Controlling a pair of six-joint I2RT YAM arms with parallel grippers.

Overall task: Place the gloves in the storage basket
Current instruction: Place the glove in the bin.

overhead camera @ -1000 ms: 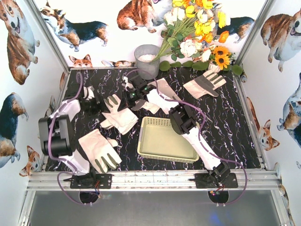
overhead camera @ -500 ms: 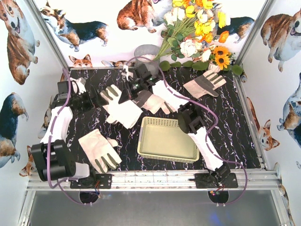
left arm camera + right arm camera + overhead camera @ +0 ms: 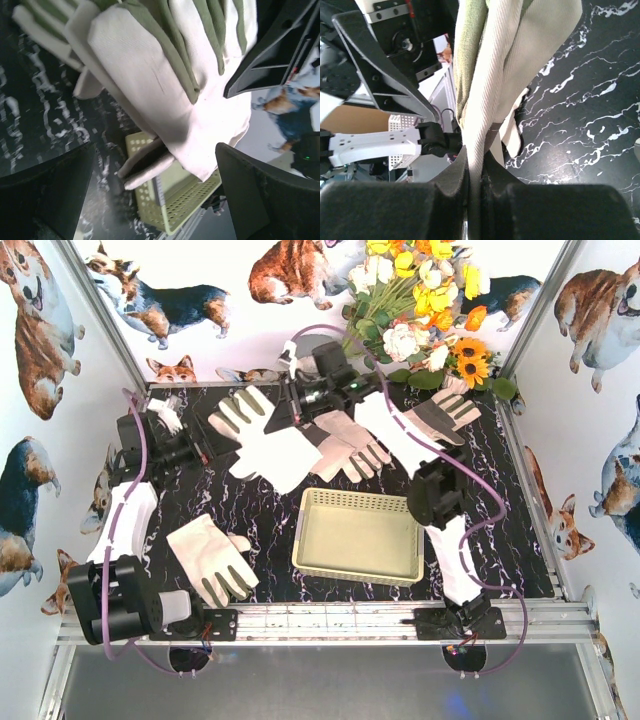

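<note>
Right tool tight on gloves, perhaps two; left tool wide-spread just beside them.

Black-and-white arms, purple cables

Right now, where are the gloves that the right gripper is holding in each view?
Top: gloves back centre, spread out from the right gripper.
Left wrist: gloves fill the upper middle, with the basket below them.
Right wrist: gloves top centre, running down into the pinched fingers.
Shared landmark: the black marbled table.
</note>
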